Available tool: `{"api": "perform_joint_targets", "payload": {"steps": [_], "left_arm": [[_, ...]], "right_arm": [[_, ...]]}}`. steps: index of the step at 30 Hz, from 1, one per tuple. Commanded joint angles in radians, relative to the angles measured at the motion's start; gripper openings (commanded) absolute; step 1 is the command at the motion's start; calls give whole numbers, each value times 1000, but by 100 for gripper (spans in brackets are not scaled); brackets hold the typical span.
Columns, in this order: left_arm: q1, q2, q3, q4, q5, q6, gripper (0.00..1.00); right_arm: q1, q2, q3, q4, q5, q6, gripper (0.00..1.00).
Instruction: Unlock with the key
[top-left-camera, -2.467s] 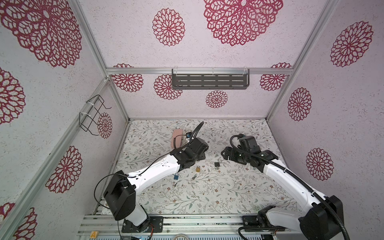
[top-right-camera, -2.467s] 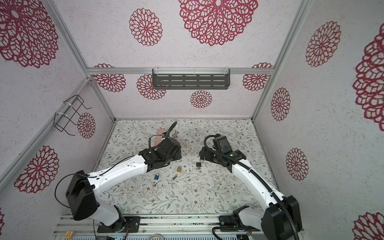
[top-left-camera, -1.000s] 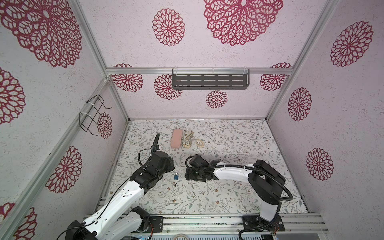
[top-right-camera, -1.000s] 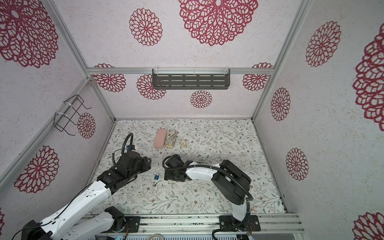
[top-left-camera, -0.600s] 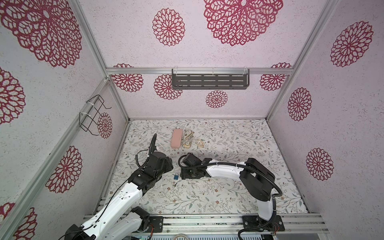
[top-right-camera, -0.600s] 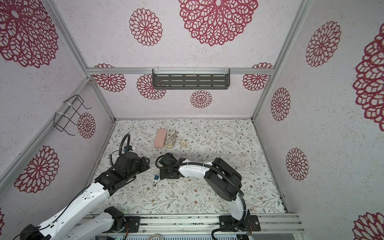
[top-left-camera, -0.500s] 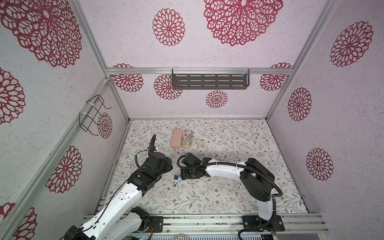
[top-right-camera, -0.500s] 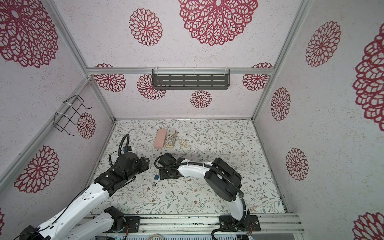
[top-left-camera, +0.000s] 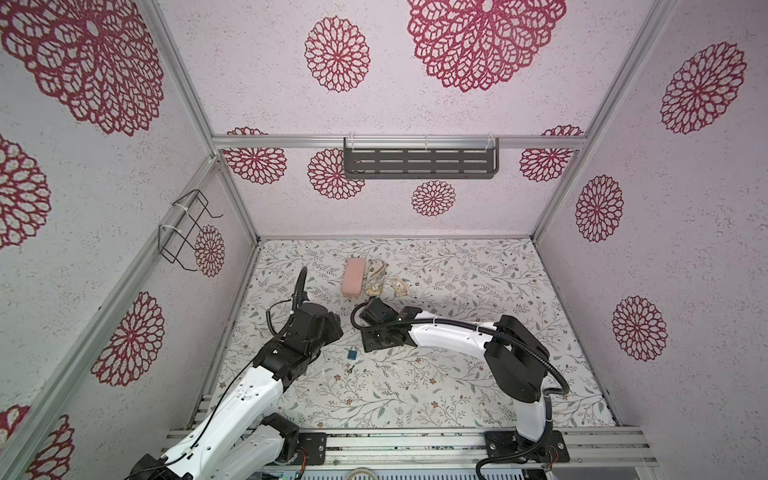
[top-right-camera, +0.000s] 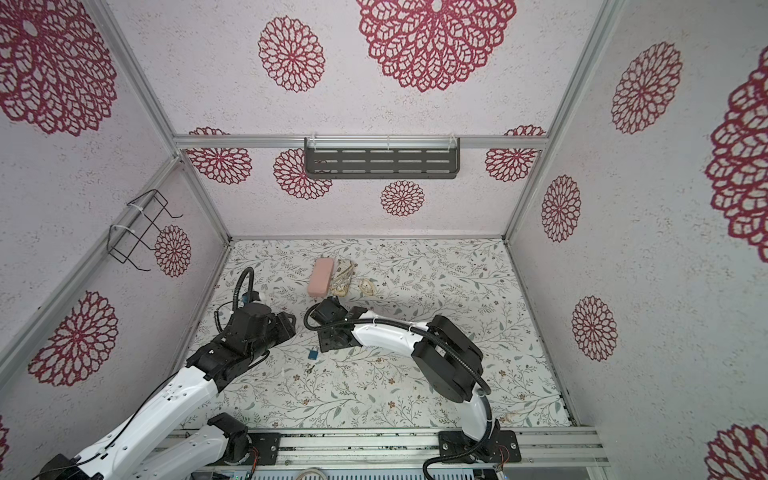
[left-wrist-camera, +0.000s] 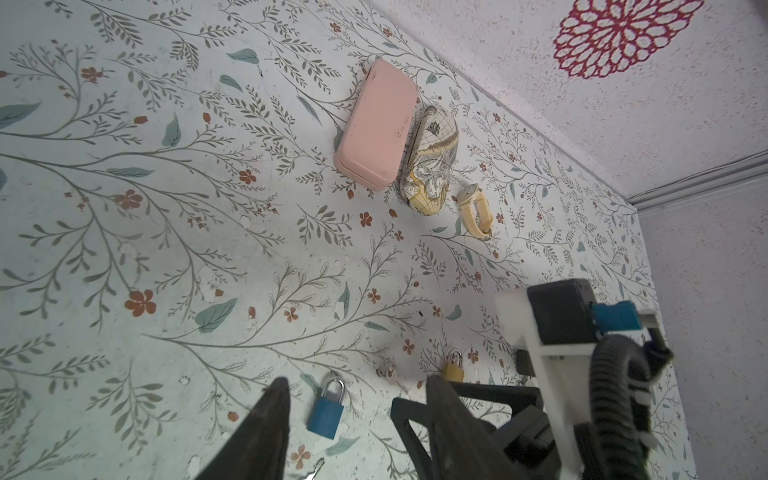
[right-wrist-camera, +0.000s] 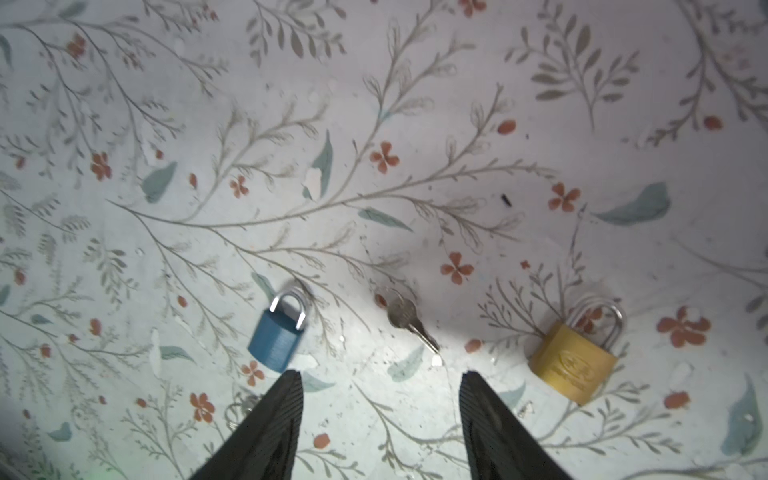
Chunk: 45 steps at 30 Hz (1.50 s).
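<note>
Top views first: the right arm (top-left-camera: 449, 332) reaches across the middle of the floral tabletop (top-left-camera: 415, 386), its head low just beside the blue padlock (top-left-camera: 352, 354). The left arm (top-left-camera: 299, 336) is on that padlock's other side.

Left wrist now: left jaws apart, gripping nothing, the blue padlock (left-wrist-camera: 326, 409) flat on the tabletop beyond them.

Right wrist: right jaws apart and empty, and there's the key (right-wrist-camera: 409, 322), flat just past the tips, between the blue padlock and the brass padlock (right-wrist-camera: 575, 361), touching neither.

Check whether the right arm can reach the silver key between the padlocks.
Probably yes. The right end effector hovers open just short of the key, with nothing lying between; the blue padlock and brass padlock sit clear on either side.
</note>
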Motion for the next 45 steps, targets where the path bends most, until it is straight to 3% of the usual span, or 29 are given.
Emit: {"api": "perform_joint_targets", "payload": {"steps": [1,10,19,45], "left_arm": [[13,-23,3,3,7,3,55],[27,-56,-16,-16,-1,-41,55],[35,-96,-41,-17,-7,-83,55],[50,-109,-80,-5,-7,-112,55]], "right_arm": [[-20,31,39,-10,30,-72,60],[-31,77,91,-18,-14,-271,52],[-37,127,138,-71,-24,-379,43],[-40,227,216,-138,-40,-461,27]]}}
